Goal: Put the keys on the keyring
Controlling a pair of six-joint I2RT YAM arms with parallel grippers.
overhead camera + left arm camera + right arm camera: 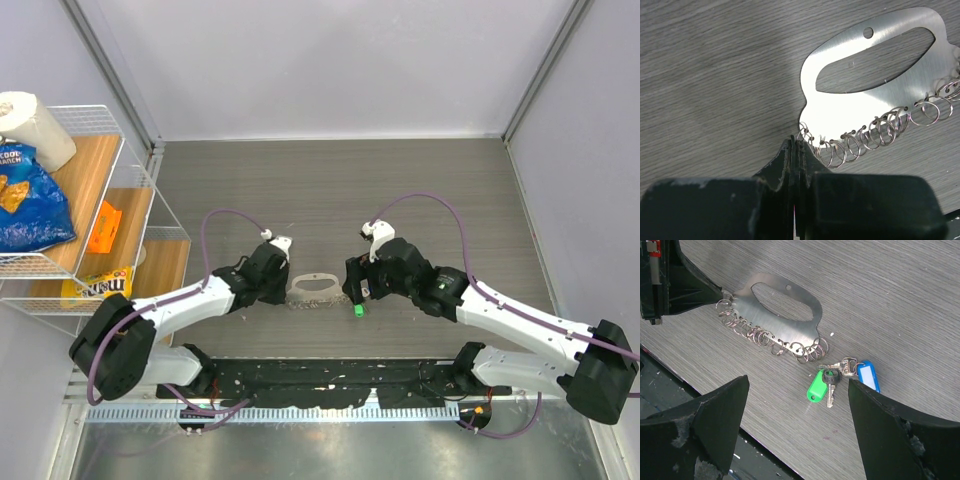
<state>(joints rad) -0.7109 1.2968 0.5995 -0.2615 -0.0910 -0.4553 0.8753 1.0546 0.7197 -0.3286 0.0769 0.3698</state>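
The left gripper (794, 145) is pinched tight, its black tips meeting right at the end ring of a flat silver metal plate (840, 112) that has an oval handle slot and a row of small wire rings (860, 142) along one edge. Whether any wire is caught between the tips I cannot tell. The right gripper (797, 385) hangs spread wide above the grey wood-grain table (900, 300). Below it, between its two fingers, lies a bunch of small silver keys (831, 387), one with a green plastic tag (815, 387) and one with a blue tag (868, 376). The bunch sits just beside the plate's other end, away from the left gripper.
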